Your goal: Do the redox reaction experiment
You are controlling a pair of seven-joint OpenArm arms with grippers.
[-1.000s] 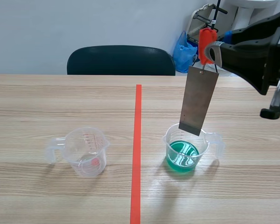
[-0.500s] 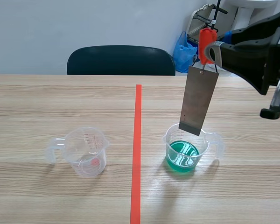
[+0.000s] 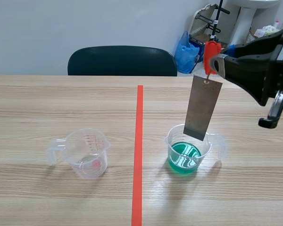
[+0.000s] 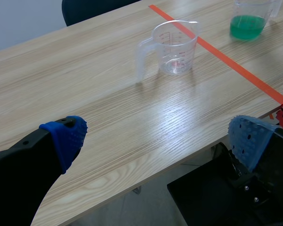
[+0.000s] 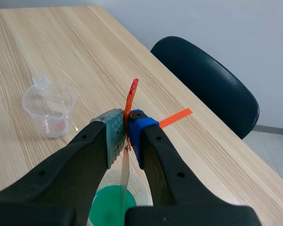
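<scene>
Since one second ago the right end effector (image 5: 127, 135), clamped on the red clip (image 3: 211, 52), moved down a little; the metal plate (image 3: 203, 109) hangs below it over the cup of green liquid (image 3: 185, 155), so dipping seems in hand, needing a straight lowering, while the left end effector (image 4: 156, 139) is apart.

The setting is a plain indoor test room of office or teaching-lab type. Indicators: a wood-grain worktop (image 3: 61, 103) with a dark padded chair (image 3: 122, 61) at its far edge, a bare pale wall (image 3: 61, 23), a clear graduated cup (image 3: 87, 153) and a second cup with green liquid (image 3: 188, 151). A blue plastic bag (image 3: 185, 52) sits beyond the far edge, just right of the chair.
</scene>
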